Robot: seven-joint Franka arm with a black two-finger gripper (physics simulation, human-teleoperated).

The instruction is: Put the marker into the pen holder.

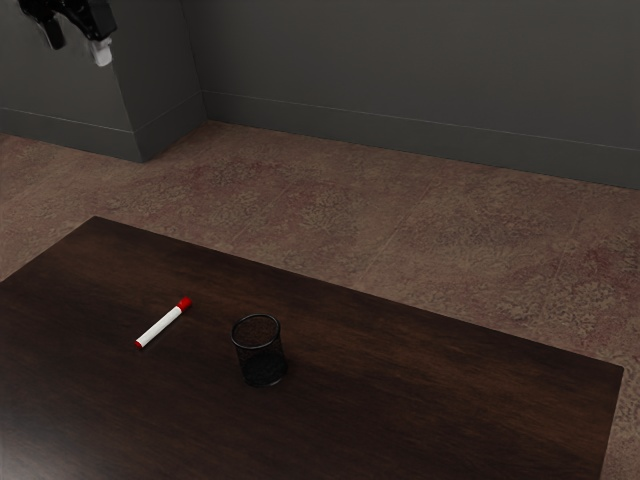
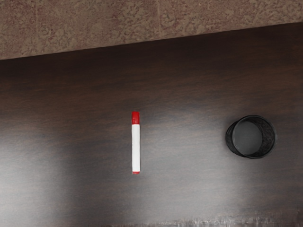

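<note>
Grey wall [image 1: 420, 60] & mottled brown floor [image 1: 300, 200] behind dark wood desk [image 1: 450, 370]. Tool [image 1: 79, 52] hangs high above desk lvl, fingers spread apart, nothing btwn. Pen holder [image 1: 260, 352] stands upright on desk; marker [image 1: 161, 325] lies flat nr it, apart.

Surface [image 2: 71, 94]: dark wood, visible grain, smooth, semi-gloss, pale sheen in patches. Marker [image 2: 136, 151]: smooth plastic look, white barrel, red cap [image 2: 136, 118] and red end, slight shine on the cap. Pen holder [image 2: 230, 142]: black metal mesh sides, smooth metal rim, flat matt base inside. Floor [image 1: 300, 210]: mottled, matt, rough-looking. Wall [image 1: 400, 60]: matt, smooth, plain paint look. Gripper [image 1: 80, 52]: black, some gloss, maybe plastic or coated metal, poor view there.
</note>
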